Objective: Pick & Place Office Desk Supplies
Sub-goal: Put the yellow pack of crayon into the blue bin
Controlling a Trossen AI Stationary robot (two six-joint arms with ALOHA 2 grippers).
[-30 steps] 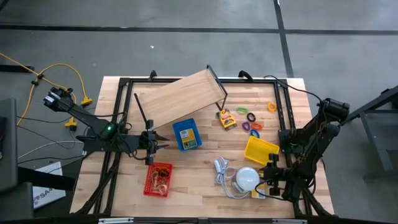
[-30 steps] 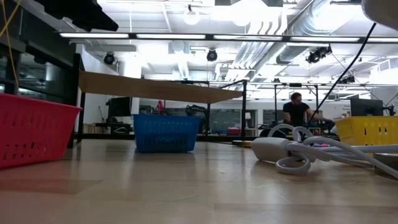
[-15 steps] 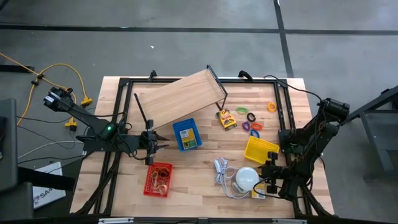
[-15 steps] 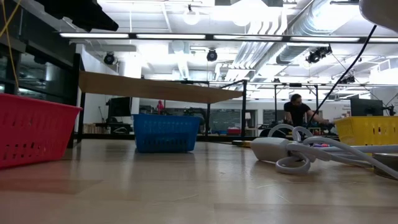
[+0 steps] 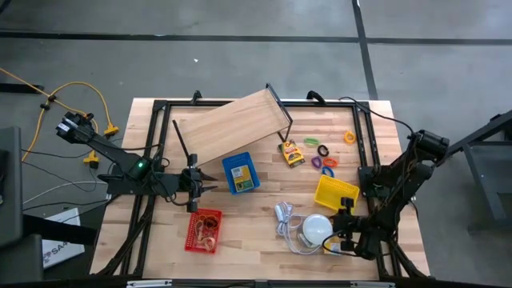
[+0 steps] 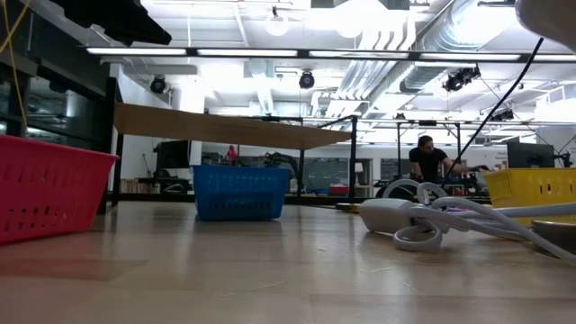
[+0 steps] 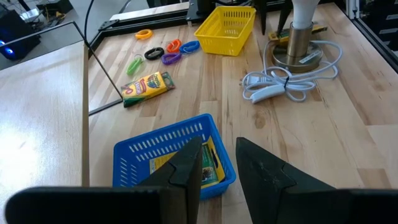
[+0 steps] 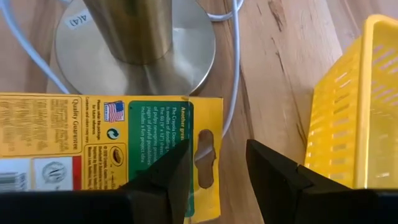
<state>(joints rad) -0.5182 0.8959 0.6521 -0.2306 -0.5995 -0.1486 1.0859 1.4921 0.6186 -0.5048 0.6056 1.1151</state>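
Wooden table (image 5: 256, 240), hovering right gripper (image 8: 214, 171) with jaws apart over flat yellow packet (image 8: 93, 134), judging light, bendy, slippery; pinching hang-hole edge.

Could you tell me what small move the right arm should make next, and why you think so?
Probably lower the right claw a little and close on the yellow packet. Its fingers stand open on either side of the packet's hang-hole end, which lies flat by the lamp's round metal base, with the yellow basket close beside. The left claw waits part open to the left of the blue basket.

Wooden table (image 5: 256, 240), 3 baskets, lamp (image 5: 317, 230), packets, clips
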